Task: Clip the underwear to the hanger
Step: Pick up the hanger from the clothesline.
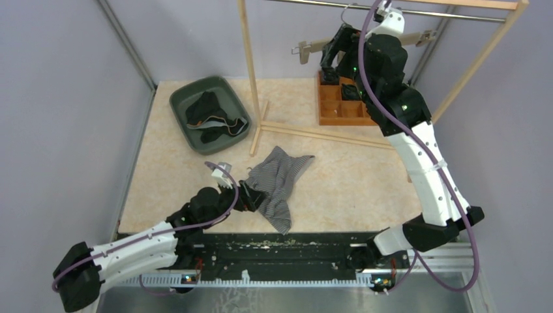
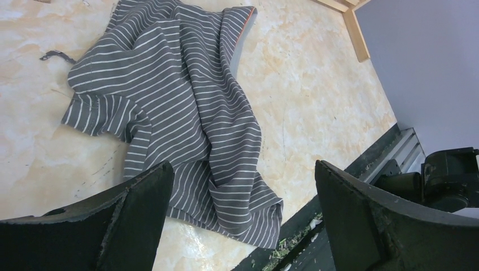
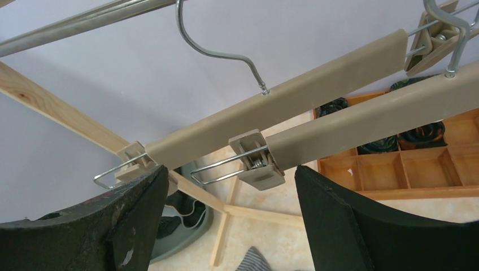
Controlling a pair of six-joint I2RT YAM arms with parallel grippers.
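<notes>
- Left tool (image 2: 243, 169), wide open, over striped underwear (image 2: 186, 101) on desk (image 2: 316, 84).
- Right tool (image 3: 230, 169), open too, beside hanger clip (image 3: 257, 161).
- Best to pinch one outer edge, not bunched folds.

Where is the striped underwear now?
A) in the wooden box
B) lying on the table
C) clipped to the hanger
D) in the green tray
B: the striped underwear lies crumpled on the table, just ahead of the open left end effector.
</notes>
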